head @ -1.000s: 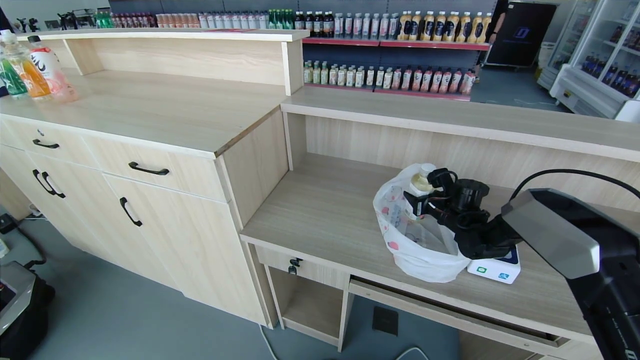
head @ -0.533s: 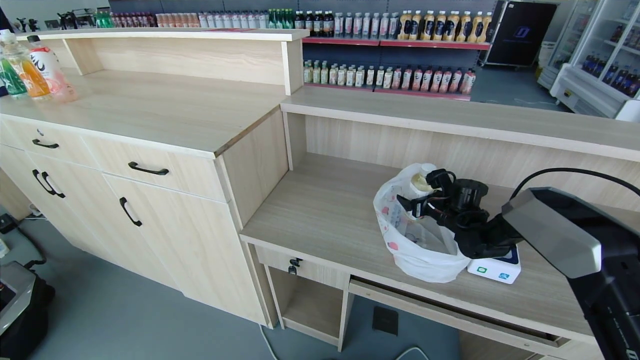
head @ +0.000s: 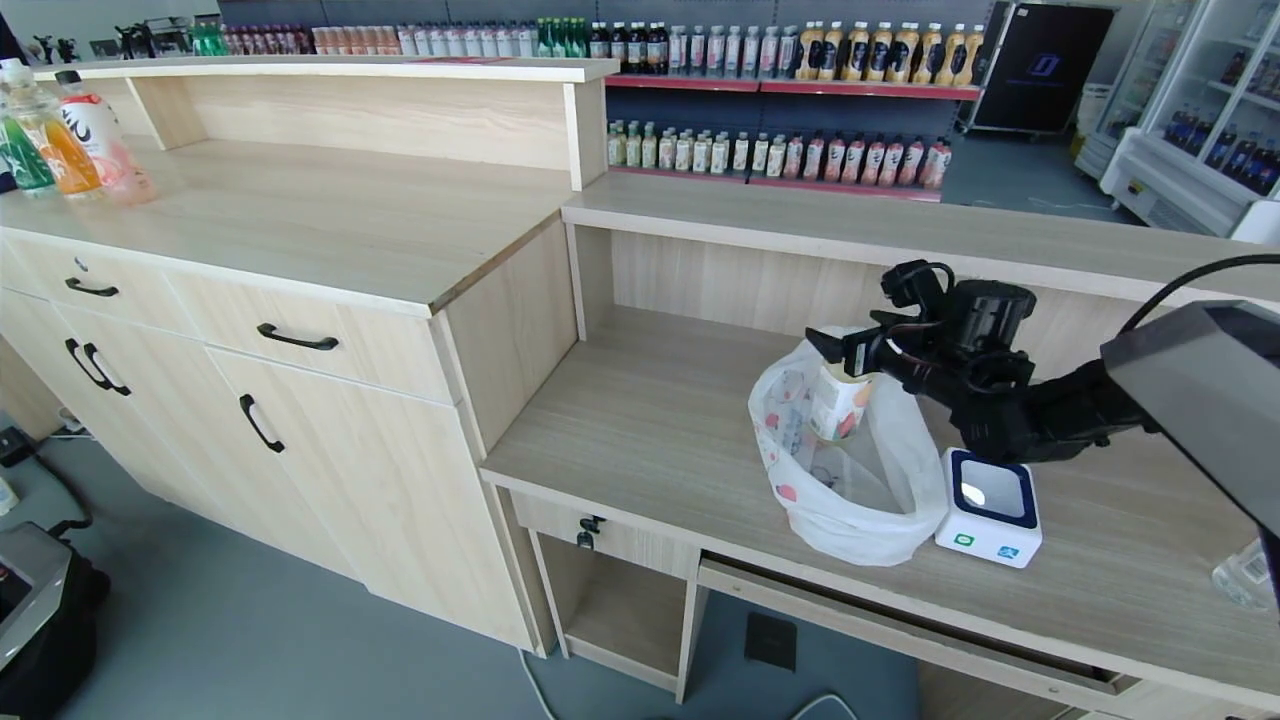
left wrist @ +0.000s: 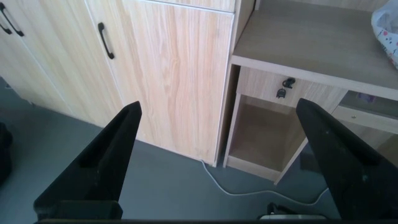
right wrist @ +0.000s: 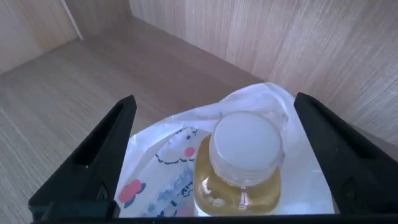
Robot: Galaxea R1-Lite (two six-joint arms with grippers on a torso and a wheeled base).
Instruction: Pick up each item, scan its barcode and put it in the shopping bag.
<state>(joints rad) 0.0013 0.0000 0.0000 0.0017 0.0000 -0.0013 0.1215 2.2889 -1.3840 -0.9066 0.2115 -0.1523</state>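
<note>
Your right gripper (head: 848,352) hovers just above white patterned plastic shopping bag (head: 800,470) on lower tabletop (head: 650,420), fingers spread, holding nothing. Yellow-drink plastic bottle with white cap (right wrist: 245,163) stands upright inside bag, between fingers, apart from both. Judged: this item bagged. Your left gripper (left wrist: 217,155) hangs low over floor, fingers spread, empty. Next: fetch another item; coloured drink bottles (head: 60,130) wait far left, well apart. Then show barcode to white cube scanner with dark-blue-rimmed window (head: 990,515) just right of bag.
</note>
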